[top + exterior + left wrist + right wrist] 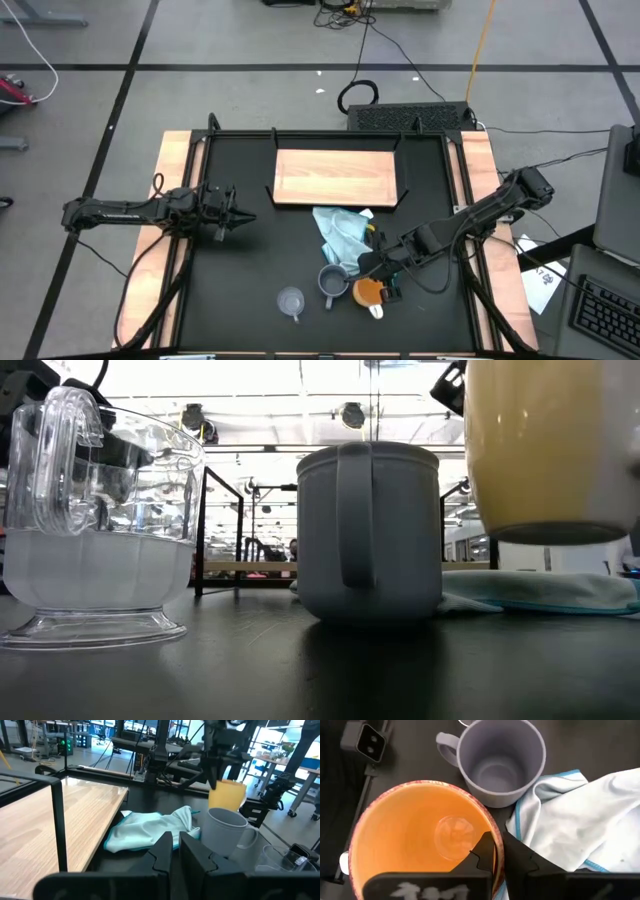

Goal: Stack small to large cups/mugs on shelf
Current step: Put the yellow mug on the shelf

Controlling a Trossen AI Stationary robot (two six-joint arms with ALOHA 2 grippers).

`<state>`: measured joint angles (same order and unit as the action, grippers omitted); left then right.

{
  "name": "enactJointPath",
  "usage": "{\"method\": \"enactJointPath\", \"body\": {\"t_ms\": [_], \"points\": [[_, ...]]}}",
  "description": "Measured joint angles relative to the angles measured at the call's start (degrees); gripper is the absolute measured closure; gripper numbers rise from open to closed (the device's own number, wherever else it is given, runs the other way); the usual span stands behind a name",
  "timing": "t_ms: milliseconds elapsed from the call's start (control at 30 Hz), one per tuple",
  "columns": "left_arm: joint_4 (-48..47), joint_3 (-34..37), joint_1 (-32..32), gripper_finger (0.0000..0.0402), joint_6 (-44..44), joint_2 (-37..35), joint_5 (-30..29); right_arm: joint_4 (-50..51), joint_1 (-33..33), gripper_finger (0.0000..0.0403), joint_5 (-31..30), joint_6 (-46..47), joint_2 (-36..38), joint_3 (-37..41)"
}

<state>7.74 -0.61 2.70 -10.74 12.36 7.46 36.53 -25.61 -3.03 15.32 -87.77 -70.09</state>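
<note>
The orange mug with a white handle hangs above the table near its front edge, and my right gripper is shut on it. The low view shows the mug's base off the tabletop. The grey-blue mug stands upright on its base just to its left. The clear glass cup stands further left. The wooden shelf lies at the far middle. My left gripper is shut and empty at the table's left. My right gripper pinches the orange mug's rim wall with one finger inside the mug and one outside, on the side away from the handle. The fingers come from above, pointing down. The mug hangs upright, mouth up, lifted clear of the table.
A light blue cloth lies crumpled between the shelf and the mugs, just beyond the grey-blue mug. Black brackets stand at the shelf's ends. Wooden side rails run along both table sides.
</note>
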Motion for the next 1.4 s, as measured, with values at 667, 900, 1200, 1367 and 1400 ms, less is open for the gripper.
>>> {"method": "enactJointPath", "body": {"t_ms": [667, 900, 1200, 1367, 1400], "points": [[-0.72, 0.00, 0.01, 0.0369, 0.02, 0.00, 0.00, -2.09, 1.61, 0.0395, -7.68, -0.81, 19.13, 10.81], [-0.71, 0.00, 0.00, 0.0369, 0.02, 0.00, 0.00, -4.36, 1.69, 0.0394, -9.18, 1.90, 26.12, 16.91], [-0.71, 0.01, 0.00, 0.0369, 0.02, 0.00, 0.00, -8.99, 1.66, 0.0396, -10.64, 3.51, 31.65, 25.50], [-0.67, -0.01, 0.00, 0.0369, 0.02, 0.00, -0.02, -15.32, 1.66, 0.0396, -10.84, 3.01, 33.35, 30.03], [-0.69, -0.01, 0.01, 0.0369, 0.02, 0.00, -0.02, -15.98, 1.66, 0.0396, -10.86, 2.81, 33.52, 30.75]]}}
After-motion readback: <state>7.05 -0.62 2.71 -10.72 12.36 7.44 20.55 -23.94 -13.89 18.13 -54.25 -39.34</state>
